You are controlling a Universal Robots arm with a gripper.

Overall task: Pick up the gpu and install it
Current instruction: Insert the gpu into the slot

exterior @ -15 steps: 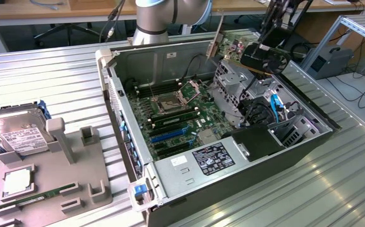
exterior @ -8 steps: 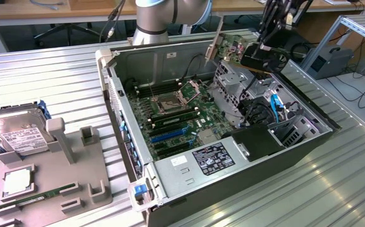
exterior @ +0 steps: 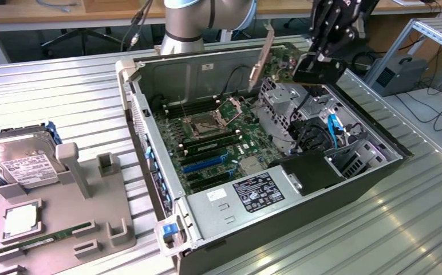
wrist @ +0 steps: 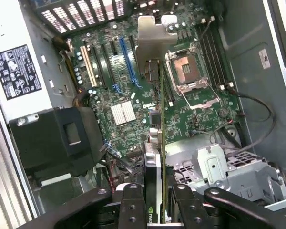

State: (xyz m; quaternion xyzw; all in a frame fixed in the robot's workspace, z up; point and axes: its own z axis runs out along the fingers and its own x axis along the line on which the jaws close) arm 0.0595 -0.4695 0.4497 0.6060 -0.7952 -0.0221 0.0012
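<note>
**Operator:** Where is the gpu, and what does it look like?

**Spotter:** Your gripper (exterior: 317, 70) has its fingers (wrist: 132, 206) clamped on the gpu (exterior: 263, 57). It is held over the open computer case (exterior: 140, 109), above the green motherboard (exterior: 214, 140). In the wrist view you see the gpu (wrist: 154, 152) edge-on. It is a thin dark card with a green logo between the fingers and a long silver bracket at the end farthest from your gripper (wrist: 155, 202). I cannot tell whether it touches a slot.

**Operator:** What is inside the case?

**Spotter:** One motherboard with one open processor socket (exterior: 205, 123). One silver power supply (exterior: 244, 195) with a black label sits at the case's near end. There is also one black shroud (exterior: 312, 172) beside it and one silver drive cage (exterior: 282, 106) under your gripper.

**Operator:** Anything else on the table?

**Spotter:** One grey holder (exterior: 91, 200) stands by the table (exterior: 53, 97) edge at the exterior view's left, just beside the case. It carries three parts: one hard drive (exterior: 19, 163) with a white label, one square processor chip (exterior: 22, 220) and one green RAM stick (exterior: 49, 235) near its front edge.
</note>
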